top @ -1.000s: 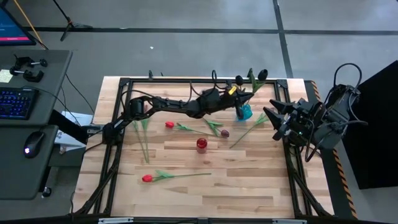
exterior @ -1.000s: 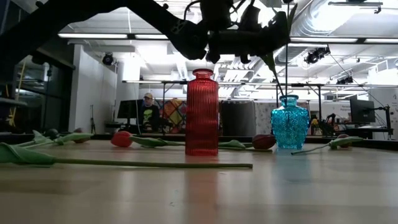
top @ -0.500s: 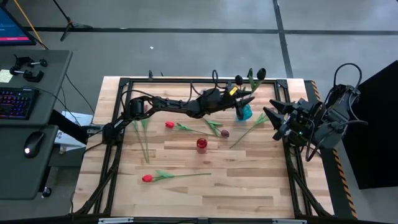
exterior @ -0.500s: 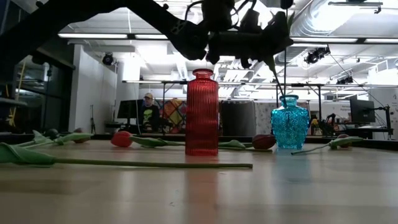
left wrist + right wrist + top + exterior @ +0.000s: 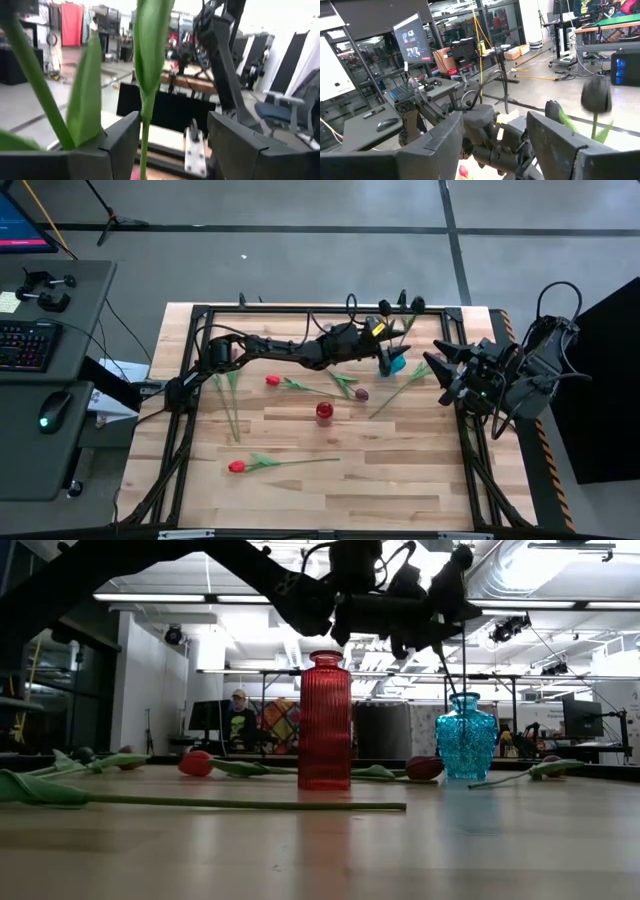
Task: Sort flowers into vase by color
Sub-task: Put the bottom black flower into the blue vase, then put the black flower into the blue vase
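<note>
Presently the left gripper (image 5: 390,333) is hanging just above the blue vase (image 5: 392,360) at the far side of the table (image 5: 400,470), and its fingers are opening around a dark tulip (image 5: 461,558) whose stem is running down into the vase mouth. The left wrist view is showing a green stem and leaf between the fingers, though the contact itself is hard to read. To finish well, the gripper probably needs to back away without catching the stem, since a snag could tip the flower out or nudge the vase. Nearer than the gripper, the red vase (image 5: 324,412) is standing upright and apart. A maroon tulip (image 5: 352,387) is lying just beside the gripper, a red tulip (image 5: 280,382) a little further along the arm, and another red one (image 5: 270,464) well away at the near edge. One more flower (image 5: 405,385) is lying between the blue vase and the right gripper (image 5: 441,366), which is waiting with fingers parted at the table's right edge.
</note>
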`<move>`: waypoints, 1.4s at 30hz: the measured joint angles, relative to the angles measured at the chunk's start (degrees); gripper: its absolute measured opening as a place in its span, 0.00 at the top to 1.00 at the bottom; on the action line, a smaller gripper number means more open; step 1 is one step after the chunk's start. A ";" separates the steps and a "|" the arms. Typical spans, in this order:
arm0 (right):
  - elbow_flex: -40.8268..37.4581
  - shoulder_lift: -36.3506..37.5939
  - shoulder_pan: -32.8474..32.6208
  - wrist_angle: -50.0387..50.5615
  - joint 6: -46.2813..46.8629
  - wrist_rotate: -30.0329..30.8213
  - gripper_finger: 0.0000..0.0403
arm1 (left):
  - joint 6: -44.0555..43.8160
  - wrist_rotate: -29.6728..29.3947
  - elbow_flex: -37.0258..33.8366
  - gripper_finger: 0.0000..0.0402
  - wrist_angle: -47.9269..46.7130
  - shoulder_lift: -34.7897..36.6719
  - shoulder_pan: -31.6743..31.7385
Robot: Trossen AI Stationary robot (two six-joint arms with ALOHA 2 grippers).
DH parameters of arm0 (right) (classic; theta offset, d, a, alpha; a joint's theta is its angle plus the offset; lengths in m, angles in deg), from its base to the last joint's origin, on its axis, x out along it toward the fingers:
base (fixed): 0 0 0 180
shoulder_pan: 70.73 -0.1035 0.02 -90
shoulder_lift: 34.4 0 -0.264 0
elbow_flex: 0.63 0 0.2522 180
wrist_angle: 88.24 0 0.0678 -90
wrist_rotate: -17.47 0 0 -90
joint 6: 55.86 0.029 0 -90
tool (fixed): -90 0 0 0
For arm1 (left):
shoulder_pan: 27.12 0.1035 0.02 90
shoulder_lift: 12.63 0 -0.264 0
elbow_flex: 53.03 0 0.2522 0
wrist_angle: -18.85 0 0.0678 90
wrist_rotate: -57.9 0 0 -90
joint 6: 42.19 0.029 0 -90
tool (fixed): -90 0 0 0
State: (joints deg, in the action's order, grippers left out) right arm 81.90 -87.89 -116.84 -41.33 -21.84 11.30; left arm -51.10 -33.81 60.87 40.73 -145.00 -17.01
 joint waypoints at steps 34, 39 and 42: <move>-0.02 0.00 0.00 -0.20 -8.58 0.00 0.48 | 7.39 4.15 -2.06 0.47 -67.31 26.85 -7.73; -0.02 0.00 -0.01 -0.04 -10.75 -0.03 0.48 | -10.23 -12.38 -16.82 0.50 -72.28 38.81 -12.77; -0.02 0.00 0.00 -0.01 -11.43 -0.07 0.48 | -32.68 -20.81 -27.64 0.51 -77.56 47.23 -16.94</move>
State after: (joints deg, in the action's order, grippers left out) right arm 81.88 -87.89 -116.84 -41.34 -33.27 11.23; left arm -83.78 -54.62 33.23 -36.83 -97.77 -33.95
